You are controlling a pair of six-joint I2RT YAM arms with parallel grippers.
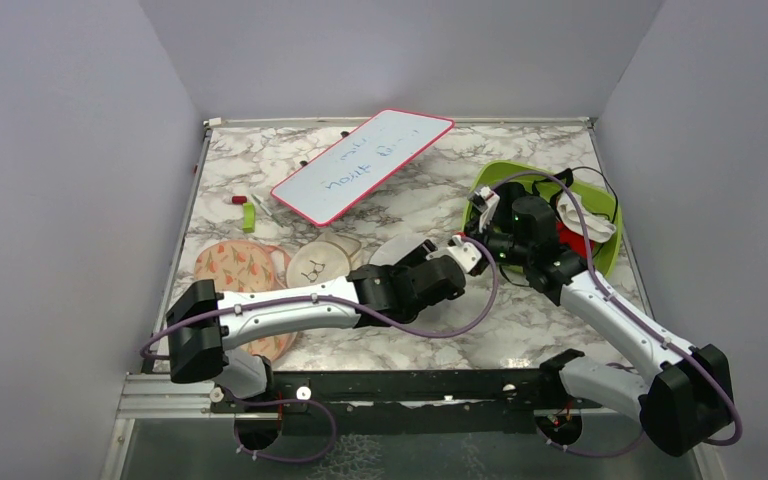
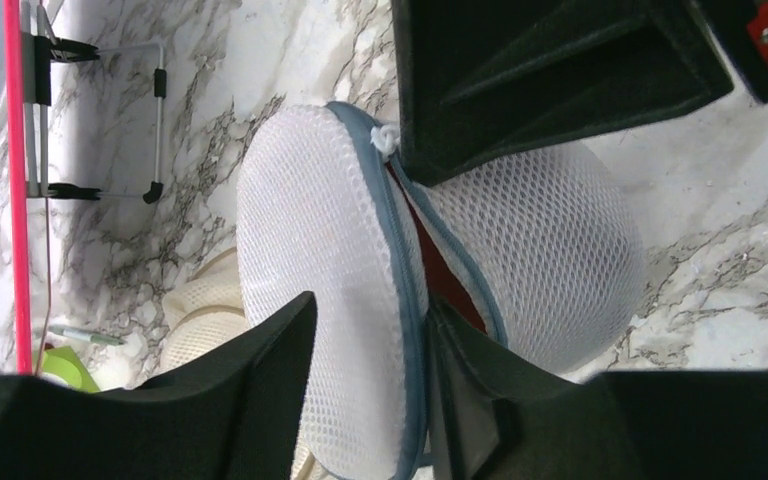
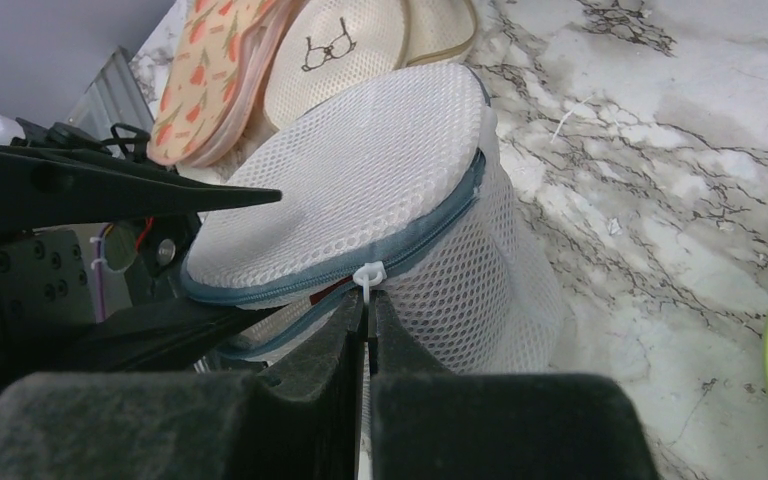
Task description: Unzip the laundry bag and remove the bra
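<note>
The laundry bag (image 2: 320,230) is a white mesh drum with a blue-grey zip, standing on the marble; in the top view only its far edge (image 1: 400,248) shows past the arms. The zip is partly undone and the dark red bra (image 2: 442,272) shows through the gap, a sliver (image 3: 332,290) in the right wrist view. My left gripper (image 2: 372,305) is open astride the bag's lid, one finger outside the mesh and the other at the zip gap. My right gripper (image 3: 368,305) is shut on the white zip pull (image 3: 370,274).
A peach floral pouch (image 1: 240,265) and beige round pouches (image 1: 315,265) lie just left of the bag. A pink-framed whiteboard (image 1: 360,165) leans at the back. A green basin (image 1: 505,170) with garments sits right behind the right gripper. Grey walls close three sides.
</note>
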